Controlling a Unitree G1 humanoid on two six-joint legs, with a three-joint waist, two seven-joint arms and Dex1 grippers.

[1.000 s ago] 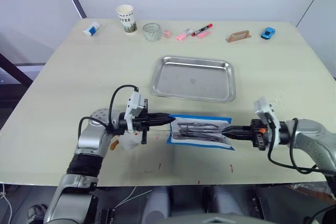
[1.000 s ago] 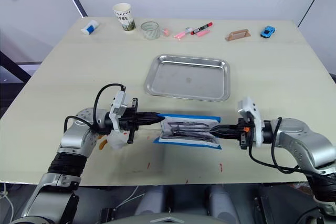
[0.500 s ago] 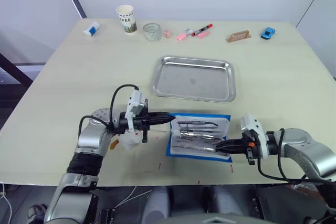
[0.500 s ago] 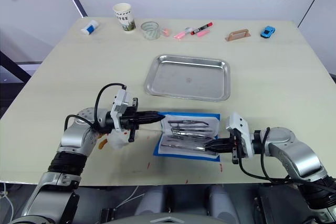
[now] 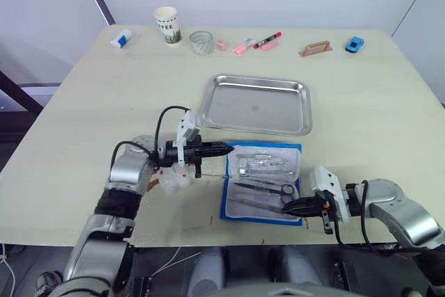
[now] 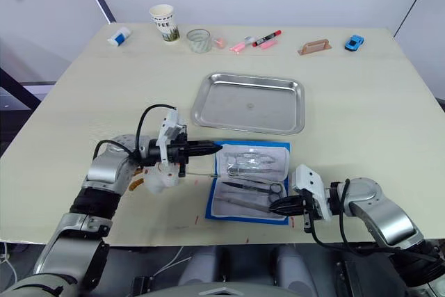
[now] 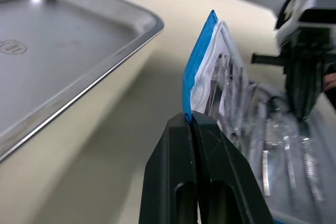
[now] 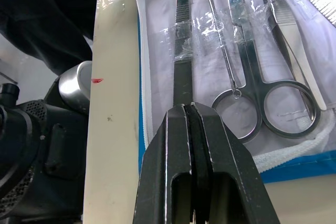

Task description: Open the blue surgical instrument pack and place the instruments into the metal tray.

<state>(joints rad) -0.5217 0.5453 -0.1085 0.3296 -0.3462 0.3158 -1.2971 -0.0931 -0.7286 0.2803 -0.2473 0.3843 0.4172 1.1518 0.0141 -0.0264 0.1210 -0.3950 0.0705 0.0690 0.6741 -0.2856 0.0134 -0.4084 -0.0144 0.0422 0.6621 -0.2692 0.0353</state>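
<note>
The pack [image 5: 263, 181] lies open and flat on the table [image 5: 90, 102], close to the near edge and just in front of the tray [image 5: 256, 104]. Its pale lining faces up, with blue cloth showing around the border. The instruments [image 5: 264, 179] lie inside it under clear film: ring-handled scissors [image 8: 273, 85], a thin probe with a small loop [image 8: 223, 51] and flat tweezers [image 8: 181, 40] are visible in the right wrist view.

The left end effector [image 5: 227, 149] is at the pack's far left corner. Its fingers are pressed together on the blue edge of the pack [image 7: 197, 85], which stands lifted a little at that place. The right end effector [image 5: 285, 206] is at the near right corner of the pack. Its two fingers are together, and in the right wrist view the handle end of the scalpel lies just beyond their tips, not clamped between them.

The tray is in the middle of the table, empty and shiny, its near rim just beside the pack's far edge.

Along the far edge of the table stand a paper cup [image 5: 167, 24] and a glass [image 5: 201, 42], with markers [image 5: 257, 43], a brown block [image 5: 316, 49] and a small blue car [image 5: 355, 44] toward the far right corner. A small white and blue object [image 5: 121, 38] lies near the far left corner.
</note>
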